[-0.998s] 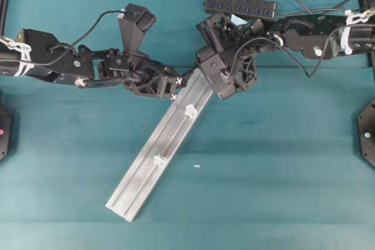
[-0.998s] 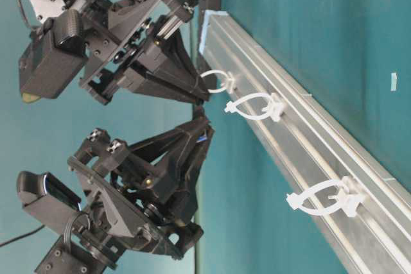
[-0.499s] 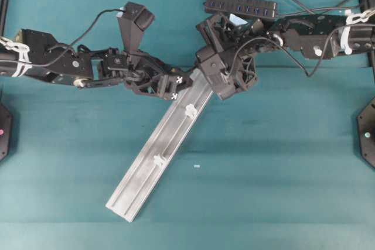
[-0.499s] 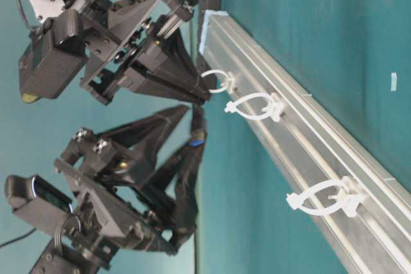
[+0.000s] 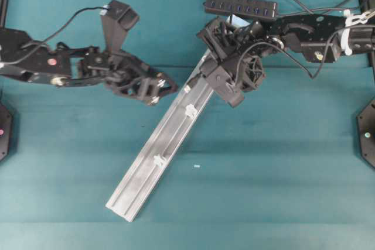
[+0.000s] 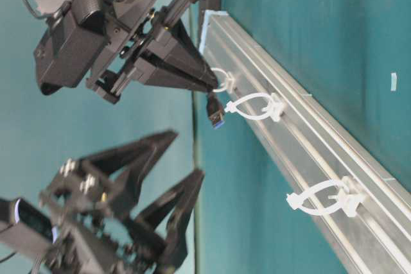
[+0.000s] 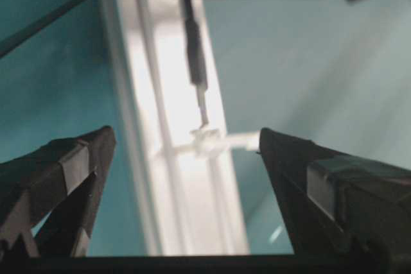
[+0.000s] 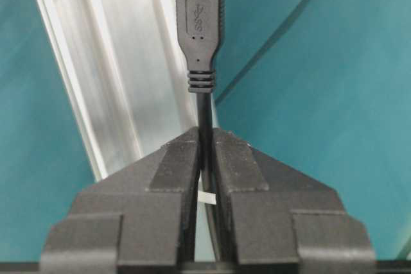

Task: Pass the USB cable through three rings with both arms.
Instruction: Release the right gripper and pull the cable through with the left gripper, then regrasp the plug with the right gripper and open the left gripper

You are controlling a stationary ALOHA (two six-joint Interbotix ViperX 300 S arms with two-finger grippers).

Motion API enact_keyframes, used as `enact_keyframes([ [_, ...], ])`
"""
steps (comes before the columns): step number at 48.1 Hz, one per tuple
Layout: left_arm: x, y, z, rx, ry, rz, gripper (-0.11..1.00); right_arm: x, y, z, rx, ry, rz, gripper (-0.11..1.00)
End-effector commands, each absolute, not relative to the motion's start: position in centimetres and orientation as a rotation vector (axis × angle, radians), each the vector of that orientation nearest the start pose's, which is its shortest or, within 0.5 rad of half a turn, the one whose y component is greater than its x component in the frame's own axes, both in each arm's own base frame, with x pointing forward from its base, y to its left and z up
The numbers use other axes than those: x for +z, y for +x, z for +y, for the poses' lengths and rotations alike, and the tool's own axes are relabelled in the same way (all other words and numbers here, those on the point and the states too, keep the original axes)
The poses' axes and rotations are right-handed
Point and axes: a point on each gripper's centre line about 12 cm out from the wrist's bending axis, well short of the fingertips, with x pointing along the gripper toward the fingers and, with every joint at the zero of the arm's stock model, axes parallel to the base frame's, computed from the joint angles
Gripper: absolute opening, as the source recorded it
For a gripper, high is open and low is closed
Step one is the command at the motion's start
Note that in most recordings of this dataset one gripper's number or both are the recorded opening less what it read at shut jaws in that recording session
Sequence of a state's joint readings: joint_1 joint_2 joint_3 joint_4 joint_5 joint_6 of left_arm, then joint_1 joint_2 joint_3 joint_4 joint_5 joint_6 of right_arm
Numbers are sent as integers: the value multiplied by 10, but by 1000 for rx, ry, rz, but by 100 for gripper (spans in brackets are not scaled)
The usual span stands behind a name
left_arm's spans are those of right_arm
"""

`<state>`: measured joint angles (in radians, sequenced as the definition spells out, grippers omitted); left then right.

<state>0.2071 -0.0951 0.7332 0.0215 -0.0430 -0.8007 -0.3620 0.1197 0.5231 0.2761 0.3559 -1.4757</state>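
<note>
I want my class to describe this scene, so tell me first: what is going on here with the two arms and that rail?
The right gripper is shut on the USB cable just behind its plug, which hangs just short of the middle ring. The left gripper is open, holds nothing, and sits off to the rail's side. The middle ring and the last ring carry no cable yet.

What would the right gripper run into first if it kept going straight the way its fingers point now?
Probably the middle white ring. The right gripper, shut on the USB cable, points along the rail, and the plug hanging past its tips sits just short of that ring. Depth is unclear, so it might slip beside the loop.
</note>
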Motion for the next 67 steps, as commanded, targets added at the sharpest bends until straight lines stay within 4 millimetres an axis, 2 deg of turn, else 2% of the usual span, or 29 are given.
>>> enact_keyframes([
  [1,234,347,72,374,-780,389,97,140,377,-129,390,-916,972,7],
  [23,245,317,64,365,-754,395,97,135,373,-117,468,-968,995,7],
  [45,252,285,42,291,-711,372,97,130,376,-112,490,-972,997,7],
  [55,259,280,39,272,-705,341,97,126,379,-109,501,-973,999,7],
  [67,259,280,35,257,-697,352,97,122,379,-109,509,-969,1007,7],
])
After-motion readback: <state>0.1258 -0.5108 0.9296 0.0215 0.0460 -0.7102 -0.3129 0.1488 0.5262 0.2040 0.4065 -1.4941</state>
